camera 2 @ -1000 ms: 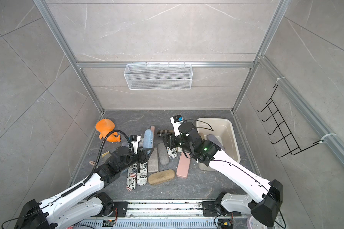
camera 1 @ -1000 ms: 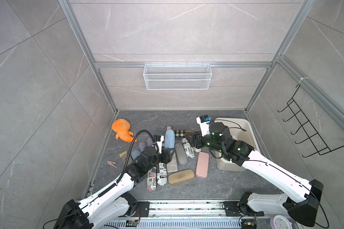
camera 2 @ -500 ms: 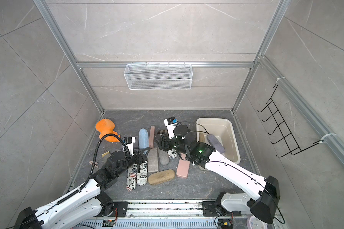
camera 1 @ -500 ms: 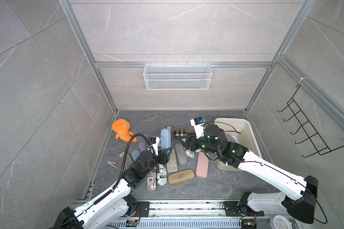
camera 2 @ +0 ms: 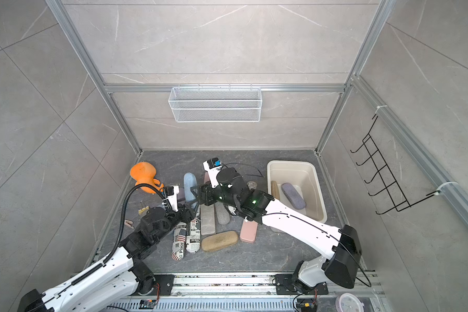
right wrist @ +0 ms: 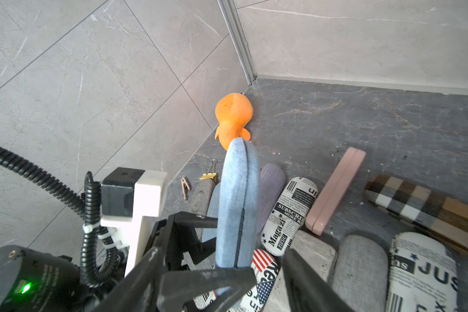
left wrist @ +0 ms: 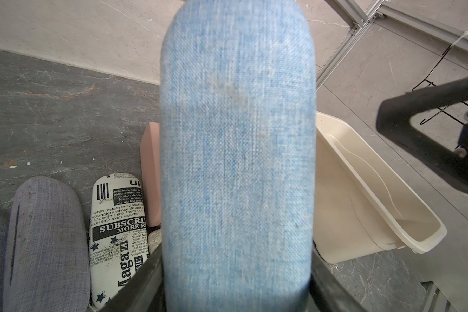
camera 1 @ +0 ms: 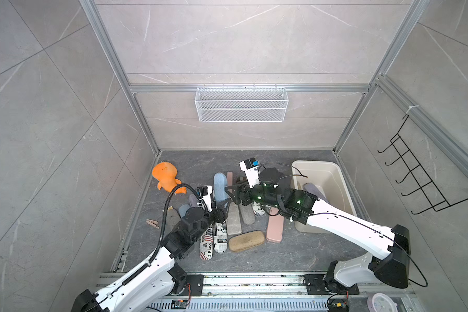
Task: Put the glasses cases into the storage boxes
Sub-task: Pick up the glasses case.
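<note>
Top views: L tool (camera 1: 220, 202) is clamped on the low end of the blue case (camera 1: 219, 185). Case is lifted and stands on end, centre of frame. R tool (camera 1: 230, 194) sits just beside it, jaws apart, holding nothing; prob a handover setup. Storage box (camera 2: 289, 162) is right of centre, w/ lilac case (camera 2: 293, 195) + tan case (camera 2: 274, 190) inside, so 2 done. Roughly a dozen cases lie on the desk (camera 1: 281, 256) in the centre cluster, incl pink case (camera 1: 274, 228) and newsprint case (camera 1: 219, 235). Orange toy (camera 1: 165, 178) is upper left of the cluster, not a task item.

L wrist: blue case (left wrist: 238, 162) fills the view, pinched by both L fingers. Storage box wall shows past it.

R wrist: R fingers are spread either side of the blue case (right wrist: 238, 202); can't tell if they touch it. The L tool has the grip.

Progress: early, most cases not yet boxed.
</note>
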`<action>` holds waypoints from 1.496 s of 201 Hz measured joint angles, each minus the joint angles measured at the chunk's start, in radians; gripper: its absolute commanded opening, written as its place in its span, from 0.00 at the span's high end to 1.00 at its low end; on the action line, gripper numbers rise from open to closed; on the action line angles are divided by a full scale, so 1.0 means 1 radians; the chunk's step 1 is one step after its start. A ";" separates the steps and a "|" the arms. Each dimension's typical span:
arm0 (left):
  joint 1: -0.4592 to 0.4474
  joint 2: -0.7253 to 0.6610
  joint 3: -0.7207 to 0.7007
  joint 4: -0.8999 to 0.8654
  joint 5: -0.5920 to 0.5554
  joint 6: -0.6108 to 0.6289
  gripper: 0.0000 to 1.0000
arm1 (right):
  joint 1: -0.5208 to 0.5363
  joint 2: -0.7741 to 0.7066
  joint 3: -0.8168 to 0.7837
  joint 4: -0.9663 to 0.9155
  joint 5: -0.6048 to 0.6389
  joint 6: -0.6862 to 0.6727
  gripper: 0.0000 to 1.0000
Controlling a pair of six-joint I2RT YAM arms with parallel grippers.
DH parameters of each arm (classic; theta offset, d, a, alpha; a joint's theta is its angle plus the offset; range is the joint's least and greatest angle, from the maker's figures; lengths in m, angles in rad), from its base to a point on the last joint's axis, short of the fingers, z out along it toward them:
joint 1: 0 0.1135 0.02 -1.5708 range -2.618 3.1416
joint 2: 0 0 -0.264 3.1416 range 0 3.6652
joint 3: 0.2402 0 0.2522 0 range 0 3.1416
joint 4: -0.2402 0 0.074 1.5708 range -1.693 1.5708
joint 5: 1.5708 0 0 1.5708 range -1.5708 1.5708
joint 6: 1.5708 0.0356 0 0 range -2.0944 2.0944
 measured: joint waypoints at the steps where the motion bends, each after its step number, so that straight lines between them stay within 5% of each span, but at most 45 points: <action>1: 0.000 0.000 0.000 0.000 0.000 0.000 0.48 | 0.000 0.002 0.002 0.000 0.000 0.000 0.28; 183: 0.000 -0.003 -0.005 0.034 0.039 -0.001 0.48 | 0.001 0.202 0.083 0.028 0.010 0.056 0.48; 216: 0.000 -0.003 -0.010 0.037 0.043 0.000 0.46 | 0.001 0.224 0.092 0.046 0.004 0.061 0.62; 300: 0.000 -0.005 -0.013 0.042 0.035 0.007 0.02 | 0.001 0.224 0.092 0.061 -0.003 0.061 0.66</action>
